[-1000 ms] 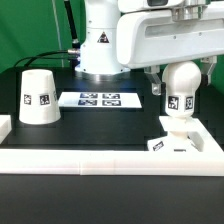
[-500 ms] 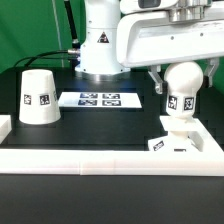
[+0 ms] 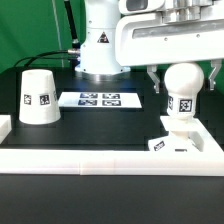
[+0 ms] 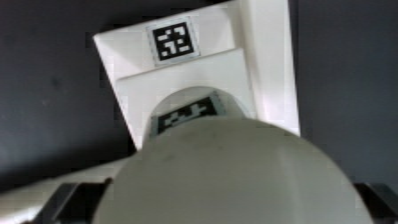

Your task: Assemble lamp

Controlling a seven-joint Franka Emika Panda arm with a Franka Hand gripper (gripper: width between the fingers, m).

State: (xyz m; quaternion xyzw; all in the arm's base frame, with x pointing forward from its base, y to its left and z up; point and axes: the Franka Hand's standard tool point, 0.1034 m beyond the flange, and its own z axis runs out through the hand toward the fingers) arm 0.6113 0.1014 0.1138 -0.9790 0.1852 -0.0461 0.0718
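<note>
1. Black tabletop (image 3: 100, 125) fills your exterior view, with a white rail (image 3: 100, 160) along 6 o'clock and the marker board (image 3: 100, 99) near centre.
2. Your lamp is in three matte white pieces, each with a square tag. The cone shade (image 3: 38, 97) stands alone at 9 o'clock.
3. The ball bulb (image 3: 181, 95) sits upright on the square base (image 3: 177, 143) at 4 o'clock, beside the rail.
4. Your gripper (image 3: 184, 84) is closed on the bulb, its fingers (image 3: 154, 80) gripping it.

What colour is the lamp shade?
The shade is matte white with a black-and-white square tag, clearest in the exterior view.
</note>
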